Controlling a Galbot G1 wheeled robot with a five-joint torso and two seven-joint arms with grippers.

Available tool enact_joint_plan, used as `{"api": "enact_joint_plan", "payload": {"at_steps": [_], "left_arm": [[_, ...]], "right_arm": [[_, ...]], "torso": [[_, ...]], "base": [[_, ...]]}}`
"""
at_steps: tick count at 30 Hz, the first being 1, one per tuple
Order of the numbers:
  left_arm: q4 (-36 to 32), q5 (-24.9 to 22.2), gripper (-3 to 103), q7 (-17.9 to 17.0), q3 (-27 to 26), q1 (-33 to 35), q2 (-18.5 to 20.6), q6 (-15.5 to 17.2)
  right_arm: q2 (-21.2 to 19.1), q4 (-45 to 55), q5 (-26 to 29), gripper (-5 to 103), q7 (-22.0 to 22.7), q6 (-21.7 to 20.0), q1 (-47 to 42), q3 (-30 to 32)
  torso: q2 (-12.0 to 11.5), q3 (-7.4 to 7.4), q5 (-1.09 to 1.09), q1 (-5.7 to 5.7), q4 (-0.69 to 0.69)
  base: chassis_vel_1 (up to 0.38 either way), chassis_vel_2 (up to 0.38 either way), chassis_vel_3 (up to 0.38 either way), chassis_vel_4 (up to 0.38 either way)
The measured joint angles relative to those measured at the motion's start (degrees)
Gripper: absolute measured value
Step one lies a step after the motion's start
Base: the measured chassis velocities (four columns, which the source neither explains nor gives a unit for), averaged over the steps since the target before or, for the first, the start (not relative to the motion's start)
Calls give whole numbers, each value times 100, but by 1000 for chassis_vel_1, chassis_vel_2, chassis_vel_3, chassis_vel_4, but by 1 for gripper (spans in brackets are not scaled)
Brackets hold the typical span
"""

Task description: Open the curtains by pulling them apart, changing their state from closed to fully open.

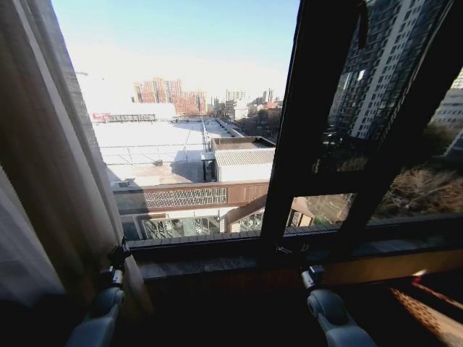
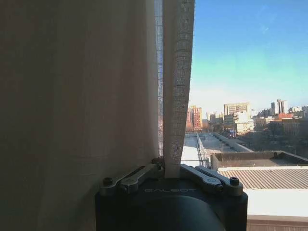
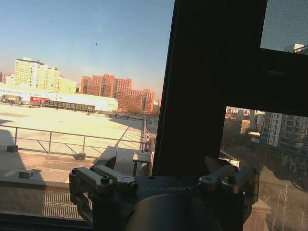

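The curtains [image 1: 43, 188] are bunched at the far left of the head view, a mass of off-white pleats running from top of frame down past the sill; their inner edge slants from upper left to about where the left gripper [image 1: 119, 254] sits, low and just in front of the window sill [image 1: 217, 264]. In the left wrist view the fabric [image 2: 77, 106] covers more than half the pane, and one narrow pleat at its free edge drops straight down into the left gripper [image 2: 171, 169] — jaws closed on that fold, linkage arms drawn in on both sides of it. To the right of that edge it's bare glass: sky, rooftops, city. The right gripper [image 1: 312, 276] is low too, near the sill, at the foot of the dark window frame [image 1: 304, 123], well apart from the cloth. In the right wrist view the right gripper [image 3: 166, 173] has its linkages spread wide, fingers open w/ nothing between them, the frame's upright bar [image 3: 211, 86] straight ahead and close. Between the two grippers the sill runs unobstructed, glass above it uncovered. Right of the upright bar a slanted frame bar [image 1: 412, 108] crosses the pane — tall buildings behind it. Orange-lit patch at lower right of the head view; can't tell what it is.
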Motion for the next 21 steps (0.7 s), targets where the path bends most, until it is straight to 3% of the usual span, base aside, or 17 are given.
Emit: {"api": "enact_joint_plan", "payload": {"at_steps": [11, 21], "left_arm": [[116, 3, 0, 11, 17, -83, -5, -47], [243, 9, 0, 18, 38, -171, -14, -36]], "right_arm": [[2, 0, 0, 100, 0, 0, 0, -4], [0, 0, 0, 100, 0, 0, 0, -2]], "torso": [[1, -1, -2, 0, 2], [0, 0, 2, 0, -2]], "base": [[182, 144, -198, -130], [4, 6, -2, -5]]}}
